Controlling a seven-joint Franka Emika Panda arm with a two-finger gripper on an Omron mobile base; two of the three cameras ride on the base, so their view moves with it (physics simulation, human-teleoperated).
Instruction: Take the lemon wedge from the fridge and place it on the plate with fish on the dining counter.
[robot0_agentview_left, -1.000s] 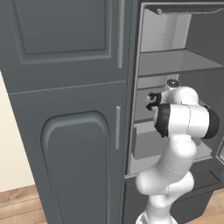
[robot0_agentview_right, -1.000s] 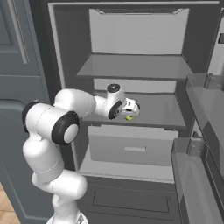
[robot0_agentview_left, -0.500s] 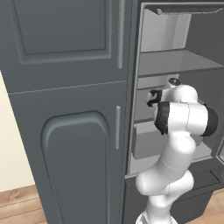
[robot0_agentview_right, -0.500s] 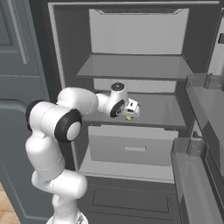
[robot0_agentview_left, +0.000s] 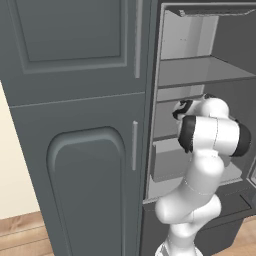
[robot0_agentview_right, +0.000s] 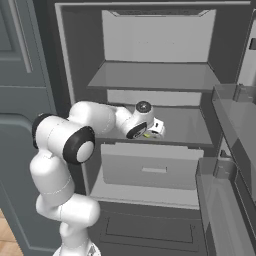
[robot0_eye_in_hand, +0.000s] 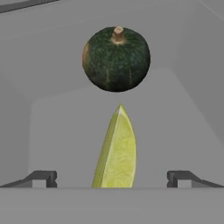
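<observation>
Swinging right and down over the last second, the arm is bringing its tool (robot0_eye_in_hand: 112, 179) over the middle shelf of the fridge (robot0_agentview_right: 150, 70), fingers spread wide and empty. Dead ahead between the tips, the lemon wedge (robot0_eye_in_hand: 116, 151) is standing on edge; light, probably slick, likely best pinched across its flat faces. Just beyond it, a dark green squash (robot0_eye_in_hand: 116, 59) is sitting close enough to get nudged.
</observation>
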